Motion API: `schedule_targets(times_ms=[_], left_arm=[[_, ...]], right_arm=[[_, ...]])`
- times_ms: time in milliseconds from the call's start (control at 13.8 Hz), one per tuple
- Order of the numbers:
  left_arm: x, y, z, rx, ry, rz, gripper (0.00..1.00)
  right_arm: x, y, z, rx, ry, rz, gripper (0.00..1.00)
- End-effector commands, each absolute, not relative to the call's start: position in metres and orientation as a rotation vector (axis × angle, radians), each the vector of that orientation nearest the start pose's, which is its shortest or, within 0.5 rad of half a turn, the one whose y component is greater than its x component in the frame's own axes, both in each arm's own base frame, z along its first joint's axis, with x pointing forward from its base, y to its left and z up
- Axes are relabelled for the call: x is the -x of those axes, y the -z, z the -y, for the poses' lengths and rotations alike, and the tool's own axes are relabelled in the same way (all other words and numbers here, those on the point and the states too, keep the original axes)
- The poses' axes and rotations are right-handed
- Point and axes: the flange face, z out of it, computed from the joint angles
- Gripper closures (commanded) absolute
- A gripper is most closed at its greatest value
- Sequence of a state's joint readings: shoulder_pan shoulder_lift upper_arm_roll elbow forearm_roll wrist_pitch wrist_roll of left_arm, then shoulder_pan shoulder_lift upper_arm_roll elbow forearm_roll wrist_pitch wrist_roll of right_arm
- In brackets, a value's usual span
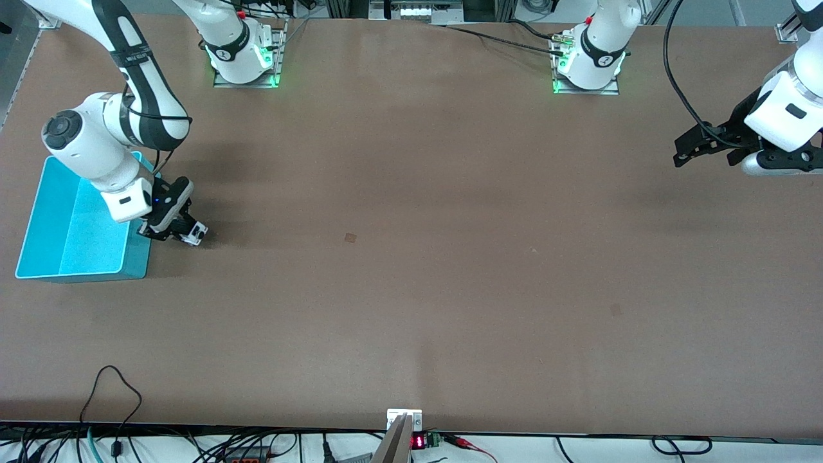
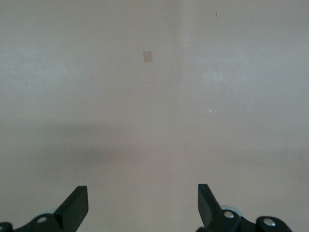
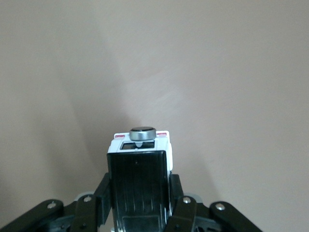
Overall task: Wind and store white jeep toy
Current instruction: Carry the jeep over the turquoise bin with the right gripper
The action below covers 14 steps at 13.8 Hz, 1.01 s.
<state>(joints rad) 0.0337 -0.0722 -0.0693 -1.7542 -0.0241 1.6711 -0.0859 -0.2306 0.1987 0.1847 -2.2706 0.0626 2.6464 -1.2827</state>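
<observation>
At the front view's left, the right gripper (image 1: 183,233) clamped the white jeep toy (image 1: 192,234) just beside the turquoise bin (image 1: 38,218), while the left gripper (image 1: 691,151) waited, spread wide, at upper right.

My right gripper (image 3: 140,203) clamps the white jeep toy (image 3: 140,164) at six o'clock, its spare wheel (image 3: 143,134) pointing toward twelve over the brown table (image 3: 217,72).

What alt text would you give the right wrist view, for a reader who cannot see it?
The right gripper is shut on the white jeep toy, seen from above: black roof panel, white body, and a round grey spare wheel at its end. Below it is only the plain brown table.
</observation>
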Motion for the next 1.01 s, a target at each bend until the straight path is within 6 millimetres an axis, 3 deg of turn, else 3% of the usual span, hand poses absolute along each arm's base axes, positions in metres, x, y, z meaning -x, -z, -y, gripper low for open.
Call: schedule_targets(times_ms=[0,289,939], left_arm=[[-0.539,-0.591,0.025,3.17,-0.032,0.046,0.0],[-0.538,-0.59,0.029,3.168,-0.044,0.036,0.0],[-0.539,-0.593,0.028,3.169,-0.051,0.04,0.0]], right_arm=[[-0.584,-0.334,0.022,2.706,0.32,1.623,1.0],[-0.596,-0.363,0.04,2.885,0.289,1.212,1.0],[-0.568,-0.368,0.171,3.078,0.112,0.431,1.0]])
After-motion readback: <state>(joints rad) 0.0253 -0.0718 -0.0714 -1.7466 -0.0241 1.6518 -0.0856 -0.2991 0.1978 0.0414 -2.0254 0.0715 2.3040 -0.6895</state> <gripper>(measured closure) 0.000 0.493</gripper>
